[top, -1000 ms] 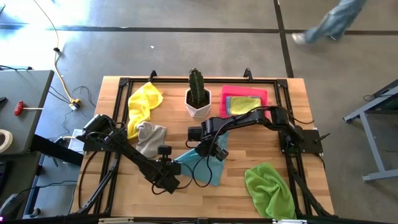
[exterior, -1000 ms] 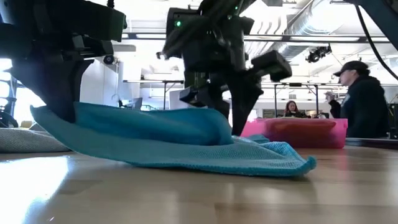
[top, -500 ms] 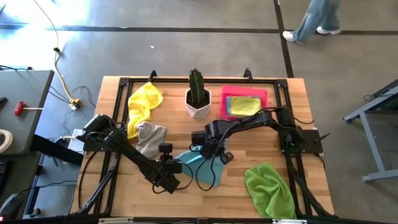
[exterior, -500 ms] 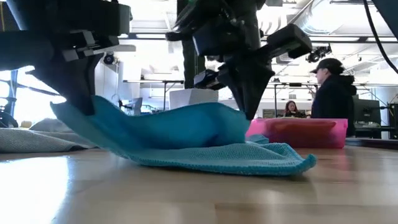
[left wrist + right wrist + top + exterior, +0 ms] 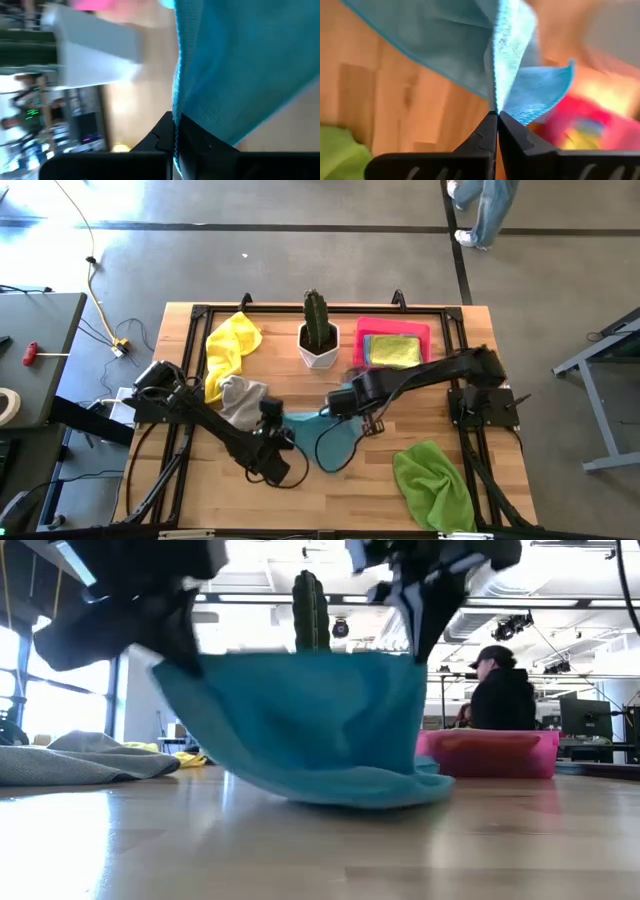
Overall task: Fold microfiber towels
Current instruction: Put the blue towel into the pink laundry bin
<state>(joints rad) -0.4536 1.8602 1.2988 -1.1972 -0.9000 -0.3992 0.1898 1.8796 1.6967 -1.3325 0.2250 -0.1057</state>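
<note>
Towels number at least six on the wooden table (image 5: 420, 430): a light blue towel (image 5: 335, 442) at centre, a yellow towel (image 5: 230, 350) and a grey towel (image 5: 240, 402) at left, a lime green towel (image 5: 432, 480) near the front right, and a folded yellow-green towel (image 5: 392, 350) over a blue one in the rigid pink tray (image 5: 365, 332). One cactus (image 5: 317, 320) stands in a white pot. The left gripper (image 5: 283, 432) and right gripper (image 5: 335, 402) each pinch a top corner of the soft, nubbly blue cloth, fingers clamped shut. A second ago it lay draped low; now it hangs lifted, its lower edge touching the table.
</note>
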